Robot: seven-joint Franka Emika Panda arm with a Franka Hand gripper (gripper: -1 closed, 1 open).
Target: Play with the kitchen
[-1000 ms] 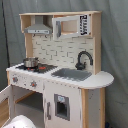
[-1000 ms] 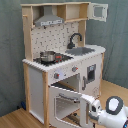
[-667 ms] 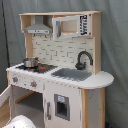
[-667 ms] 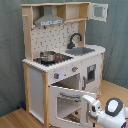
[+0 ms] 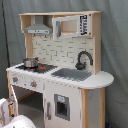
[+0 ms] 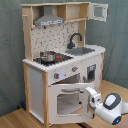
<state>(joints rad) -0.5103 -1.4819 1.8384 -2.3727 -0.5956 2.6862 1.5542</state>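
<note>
Pincer (image 6: 91, 99) position is shown at the lower right of the second exterior view, pressed against the outer edge of the oven door (image 6: 70, 100); its fingers are parted, not closed on that edge. In the first exterior view only white parts of the arm (image 5: 12, 117) are seen, at the lower left corner. The kitchen (image 6: 62, 62) is shown standing on a wooden floor (image 6: 15, 119) before a grey curtain (image 6: 10, 50) in both exterior views. Read from the second exterior view's left to its right, a small metal pot (image 6: 48, 56) is seen on the black stovetop (image 6: 52, 58), then the black faucet (image 6: 75, 39) behind the grey sink (image 6: 82, 50), and a small cabinet door (image 6: 98, 11) is seen swung open at the top right corner. The oven door is swung partly open beneath the knobs (image 6: 56, 76). Progress is judged as partial: one door is being pushed closed, while the pot, knobs and faucet appear untouched and are left for further play.
</note>
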